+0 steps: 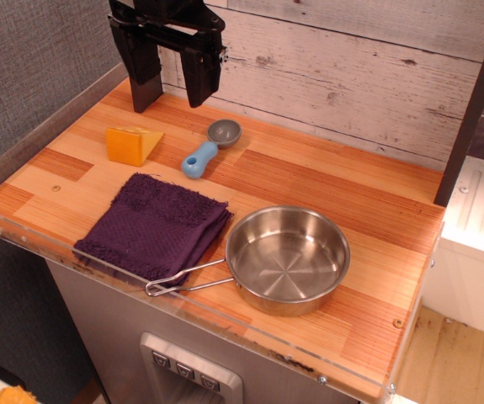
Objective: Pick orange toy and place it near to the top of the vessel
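Note:
The orange toy (131,144) is a yellow-orange wedge lying on the wooden table at the back left. The vessel (287,258) is a round steel pan at the front right, its wire loop handle (178,280) pointing left. My gripper (172,93) hangs open and empty above the back left of the table, just behind and above the toy, its two black fingers (146,80) spread apart.
A grey scoop with a light-blue handle (210,146) lies right of the toy. A folded purple towel (153,225) lies between the toy and the pan. A wooden wall (351,76) runs behind, and a clear rim (191,303) lines the table's front edge.

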### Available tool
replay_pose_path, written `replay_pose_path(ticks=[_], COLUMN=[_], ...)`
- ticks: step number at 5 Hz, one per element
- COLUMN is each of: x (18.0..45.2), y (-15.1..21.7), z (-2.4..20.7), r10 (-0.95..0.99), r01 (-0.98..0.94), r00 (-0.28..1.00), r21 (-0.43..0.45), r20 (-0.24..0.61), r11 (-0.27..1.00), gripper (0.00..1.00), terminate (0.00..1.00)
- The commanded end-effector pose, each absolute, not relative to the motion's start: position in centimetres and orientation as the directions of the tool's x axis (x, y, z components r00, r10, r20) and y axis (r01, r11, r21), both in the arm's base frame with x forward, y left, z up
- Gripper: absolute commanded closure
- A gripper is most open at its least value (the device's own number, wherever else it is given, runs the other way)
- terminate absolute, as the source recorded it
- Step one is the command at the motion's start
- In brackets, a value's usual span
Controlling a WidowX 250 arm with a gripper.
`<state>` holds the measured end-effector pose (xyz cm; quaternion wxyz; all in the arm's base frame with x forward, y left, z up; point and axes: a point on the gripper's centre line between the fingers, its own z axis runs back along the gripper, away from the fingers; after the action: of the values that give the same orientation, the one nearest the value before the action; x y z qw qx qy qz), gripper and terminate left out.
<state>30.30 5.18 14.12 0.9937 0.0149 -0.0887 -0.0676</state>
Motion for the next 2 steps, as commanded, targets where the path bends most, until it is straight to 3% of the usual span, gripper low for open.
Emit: replay_pose_path(ticks=[1,2], x=[30.3,30.9], y=[5.2,6.6], z=[14.1,13.3], r10=[-0.137,-0.09], r01=[0.132,0.085], r00=[0.975,0.984], r21=[0.042,0.033], r20=[0.174,0.156], r11=[0.99,0.996], gripper=[0.0,0.0], terminate=[0.0,0.0])
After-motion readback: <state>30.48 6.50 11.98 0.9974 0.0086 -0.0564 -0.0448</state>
